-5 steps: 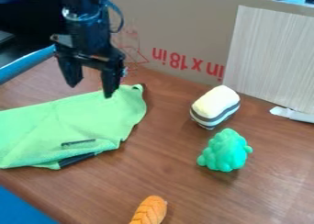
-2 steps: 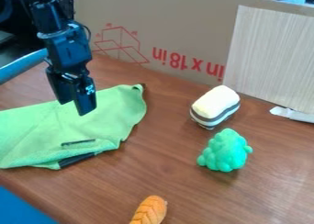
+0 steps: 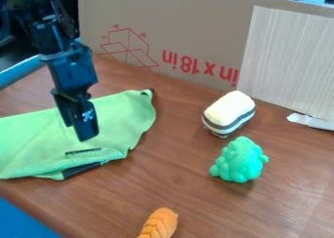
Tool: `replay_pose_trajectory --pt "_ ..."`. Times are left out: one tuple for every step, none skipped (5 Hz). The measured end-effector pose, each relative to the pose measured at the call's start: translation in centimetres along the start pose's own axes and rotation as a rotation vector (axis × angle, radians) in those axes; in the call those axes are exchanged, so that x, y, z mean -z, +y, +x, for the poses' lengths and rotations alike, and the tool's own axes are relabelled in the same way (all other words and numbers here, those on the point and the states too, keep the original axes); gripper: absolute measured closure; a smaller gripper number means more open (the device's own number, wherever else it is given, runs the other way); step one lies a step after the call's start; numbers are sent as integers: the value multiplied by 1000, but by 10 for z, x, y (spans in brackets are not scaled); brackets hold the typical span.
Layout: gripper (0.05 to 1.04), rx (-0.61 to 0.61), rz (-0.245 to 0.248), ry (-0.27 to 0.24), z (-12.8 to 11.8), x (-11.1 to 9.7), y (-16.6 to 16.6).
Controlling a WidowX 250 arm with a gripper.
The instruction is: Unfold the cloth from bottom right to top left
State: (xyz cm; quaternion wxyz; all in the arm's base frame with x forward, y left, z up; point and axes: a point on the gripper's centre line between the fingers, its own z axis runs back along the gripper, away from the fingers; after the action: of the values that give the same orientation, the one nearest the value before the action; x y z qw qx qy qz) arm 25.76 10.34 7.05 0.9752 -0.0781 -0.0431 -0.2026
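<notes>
Pictured on a brown wooden table: a light green cloth, spread across the left side, out past the left edge of view, with folds and creases along its lower part. Poised over the cloth's middle, pointing down at a slight tilt: a black gripper, with fingers parted, one nearer the camera than the other, seen nearly side-on. Behind and above it, at upper left: the black arm.

Closest to the work, at the cloth's lower right edge: a black strip, partly covered by the fabric, with a short dark bar just above, too small to identify. At the upper right corner, another dark bit, right beside the fabric.

Off to the right, well apart from the cloth: a white block with grey stripes, and just below it a lumpy green toy. At the bottom edge, partly cut off: an orange braided toy.

Along the back, upright like a wall: a cardboard panel with red markings, fronted at right by a pale wood-grain board. Near the board's foot: a whitish scrap. At upper left, beside the arm: a blue tube.
</notes>
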Motion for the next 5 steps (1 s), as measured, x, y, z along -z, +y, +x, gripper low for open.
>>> replay_pose_trajectory --pt "83 32 7 -12 1 1 1" --pt "83 38 9 -20 -2 0 4" --pt "83 53 3 -13 -4 5 5" --pt "83 65 7 -6 -5 8 7" --pt "83 68 -14 19 -11 19 -2"
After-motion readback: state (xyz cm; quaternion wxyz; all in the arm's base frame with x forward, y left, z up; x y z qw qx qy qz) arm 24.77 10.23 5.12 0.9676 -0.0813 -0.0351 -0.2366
